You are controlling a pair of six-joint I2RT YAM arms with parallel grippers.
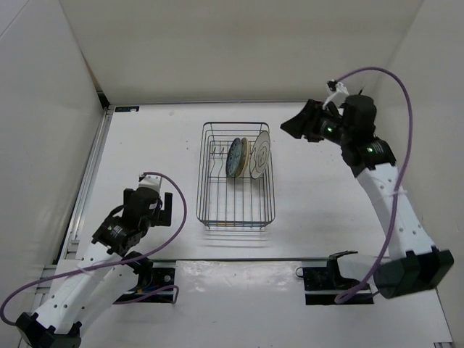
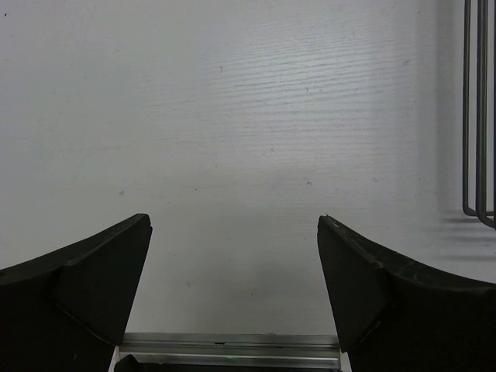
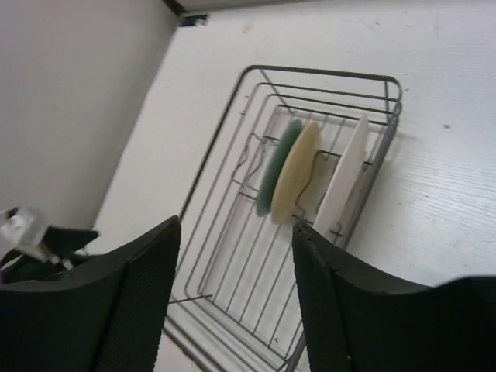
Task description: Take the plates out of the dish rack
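ahead of the right pincer, held apart and gripping nothing, near but clear of the dish rack. inside that rack, on edge between the prongs and side by side: blue-grey plate, cream-yellow plate, white plate, the white one closest to this pincer. none lifted out, none lying on the counter. across the rack from it, left pincer, spread wide over bare counter, empty too, rack wires just off its right fingertip. judged barely begun: all three plates left to unload.
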